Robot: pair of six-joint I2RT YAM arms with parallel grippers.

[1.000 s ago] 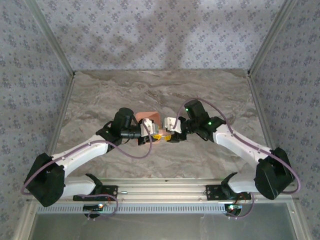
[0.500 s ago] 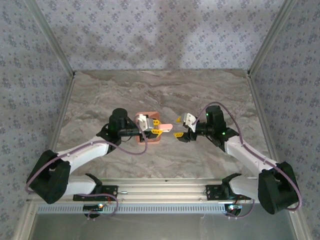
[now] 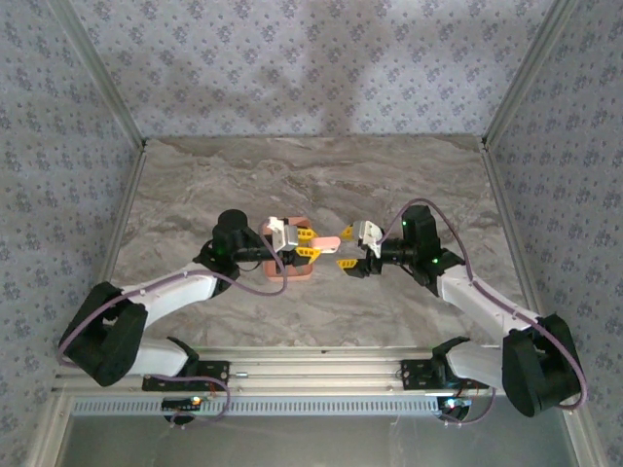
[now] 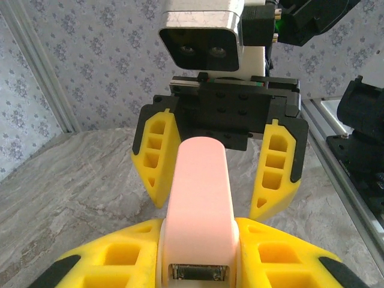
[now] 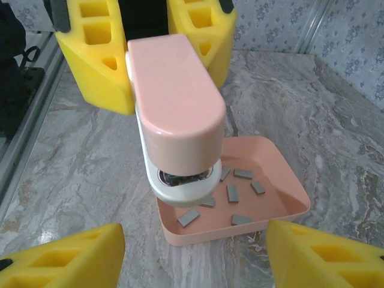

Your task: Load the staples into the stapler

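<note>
From above, my left gripper [image 3: 310, 245] and my right gripper [image 3: 348, 253] face each other nose to nose at mid-table [image 3: 195, 185], the right one at 3 o'clock of the left. The stapler [image 3: 327, 243] is just a pink sliver between them, and the tray [image 3: 295, 273] peeks out at 6 o'clock of my left wrist. I cannot make out what the tray holds from there.

My left wrist camera shows the grip. My two left fingers [image 4: 282, 258] are clamped on the stapler [image 4: 198, 198] from 9 and 3 o'clock, with a metal slot at its near end. Beyond it, my two right fingers [image 4: 279, 168] stand well apart, flanking its far tip.

My right wrist camera adds the rest. My right fingers [image 5: 60, 261] sit apart in the bottom corners, nothing between them. The stapler [image 5: 177, 102] hangs tilted, with its white nose over the tray's [image 5: 282, 174] 9 o'clock side. The staples [image 5: 232, 192] lie loose inside the tray.

I count one stapler, one tray and seven grey staples in sight. The nose could be hiding more.
</note>
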